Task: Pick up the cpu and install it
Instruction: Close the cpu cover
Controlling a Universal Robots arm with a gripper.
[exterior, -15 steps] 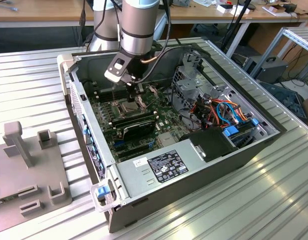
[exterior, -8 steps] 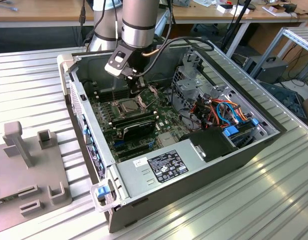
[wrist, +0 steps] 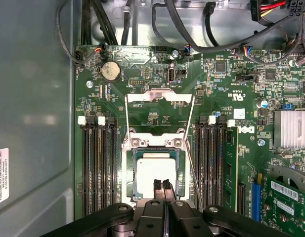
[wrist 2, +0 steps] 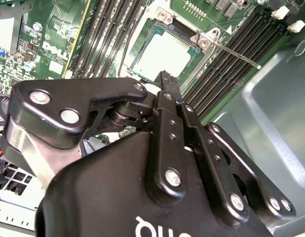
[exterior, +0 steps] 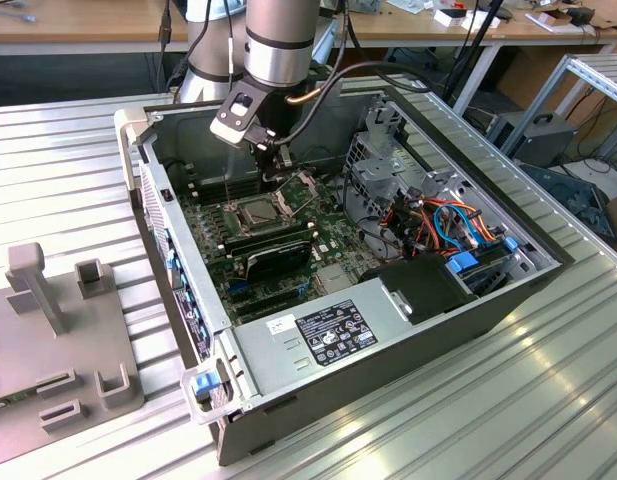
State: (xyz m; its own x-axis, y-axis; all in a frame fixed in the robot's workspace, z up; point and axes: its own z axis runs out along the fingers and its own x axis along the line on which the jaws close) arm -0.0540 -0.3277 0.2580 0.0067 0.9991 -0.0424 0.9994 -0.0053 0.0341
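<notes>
Now | my claw (wrist: pixel 162 183) closed, empty, over silvery-grey square cpu (wrist: pixel 150 168) | cpu flat in dark metal-framed socket (wrist: pixel 134 173), mid green motherboard (wrist: pixel 142 69) | clamp plate (wrist: pixel 159 97) open, seemingly for seating.

Silvery cpu (wrist: pixel 152 168) flat in socket (wrist: pixel 154 143)

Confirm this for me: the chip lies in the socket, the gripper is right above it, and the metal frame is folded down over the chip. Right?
Not quite. The metal frame is open, swung back off the socket, as the first wrist view shows. The rest holds: the chip lies in the socket and the gripper is right above it.
</notes>
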